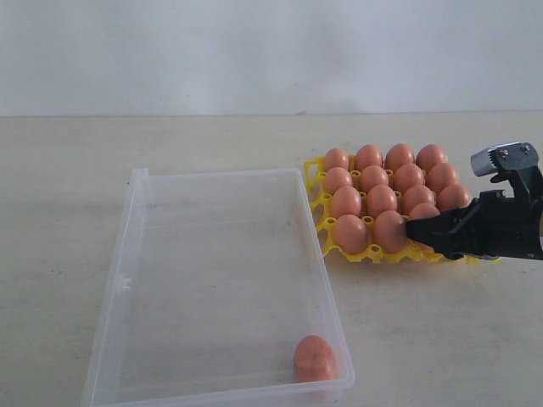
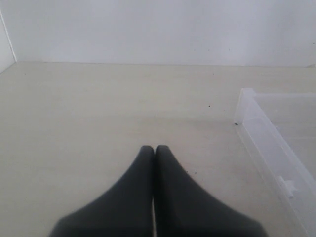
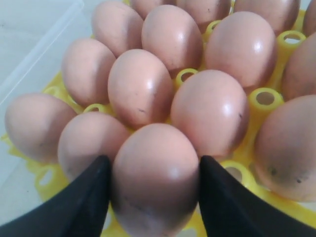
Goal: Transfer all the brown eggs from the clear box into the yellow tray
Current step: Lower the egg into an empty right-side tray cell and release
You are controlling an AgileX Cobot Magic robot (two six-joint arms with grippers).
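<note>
**One egg left**

A brown egg [image 3: 155, 187] sits in the front row of the yellow tray [image 1: 373, 254], your right gripper [image 1: 416, 227] half open around it. Another egg [image 1: 314, 358] lies in a corner of the clear box [image 1: 119, 280]. Open unevenly and it could knock neighbours. Your left gripper [image 2: 154, 148] is closed and empty over the pale table [image 2: 74, 123], with a blank wall [image 1: 254, 51] behind.

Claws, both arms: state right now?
Left claw: closed, holding nothing.
Right claw: half open around a smooth oval pinkish-brown egg at the bright yellow plastic lattice tray.
</note>
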